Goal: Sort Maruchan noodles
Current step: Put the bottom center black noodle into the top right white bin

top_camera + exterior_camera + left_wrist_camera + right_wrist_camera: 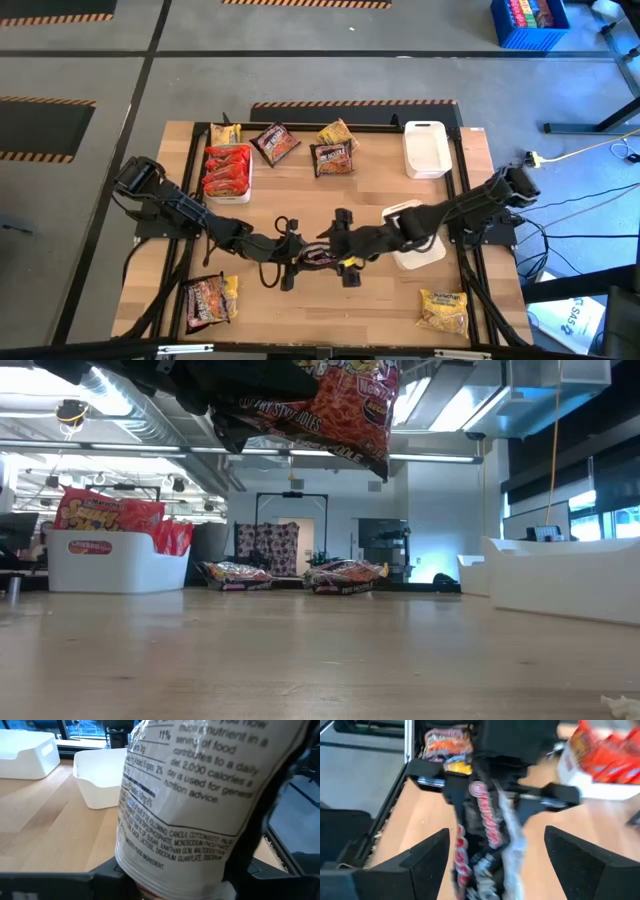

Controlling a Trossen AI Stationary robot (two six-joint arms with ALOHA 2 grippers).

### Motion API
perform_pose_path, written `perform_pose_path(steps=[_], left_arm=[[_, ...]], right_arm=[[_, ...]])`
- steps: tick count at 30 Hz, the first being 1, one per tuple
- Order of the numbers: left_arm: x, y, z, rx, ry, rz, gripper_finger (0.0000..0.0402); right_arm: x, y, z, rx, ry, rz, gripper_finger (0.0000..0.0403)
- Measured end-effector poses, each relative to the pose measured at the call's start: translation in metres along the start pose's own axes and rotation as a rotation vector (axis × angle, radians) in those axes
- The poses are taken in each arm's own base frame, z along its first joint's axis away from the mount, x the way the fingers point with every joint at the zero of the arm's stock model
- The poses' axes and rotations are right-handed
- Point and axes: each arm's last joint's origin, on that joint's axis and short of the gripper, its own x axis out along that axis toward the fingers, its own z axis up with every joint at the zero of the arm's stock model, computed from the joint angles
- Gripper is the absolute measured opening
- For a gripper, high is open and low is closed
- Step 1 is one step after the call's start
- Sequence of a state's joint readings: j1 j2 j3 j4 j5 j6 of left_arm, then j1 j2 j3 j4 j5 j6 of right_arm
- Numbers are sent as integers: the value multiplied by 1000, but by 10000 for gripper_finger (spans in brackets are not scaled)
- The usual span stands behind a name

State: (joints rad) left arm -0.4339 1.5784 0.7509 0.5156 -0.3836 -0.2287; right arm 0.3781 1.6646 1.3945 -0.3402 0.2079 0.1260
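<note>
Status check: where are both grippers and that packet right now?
Left gripper shut on a noodle packet, lifted mid-table. Right gripper open, fingers either side of it. White tray just beyond; nothing blocking.

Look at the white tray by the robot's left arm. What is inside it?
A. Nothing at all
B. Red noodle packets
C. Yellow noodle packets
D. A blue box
B: from above, the white tray near the left arm holds a stack of red noodle packets, and the low view shows the same red packs sticking up over its rim.
</note>
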Motion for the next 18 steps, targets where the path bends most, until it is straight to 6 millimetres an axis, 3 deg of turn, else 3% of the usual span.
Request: perform_pose_path(steps=[10,18], left_arm=[[0,1,-2,4,14,8,172],[1,2,-3,2,20,11,171]], right_arm=[[26,-4,0,20,182,27,303],[33,-11,-7,24,234,-10,303]])
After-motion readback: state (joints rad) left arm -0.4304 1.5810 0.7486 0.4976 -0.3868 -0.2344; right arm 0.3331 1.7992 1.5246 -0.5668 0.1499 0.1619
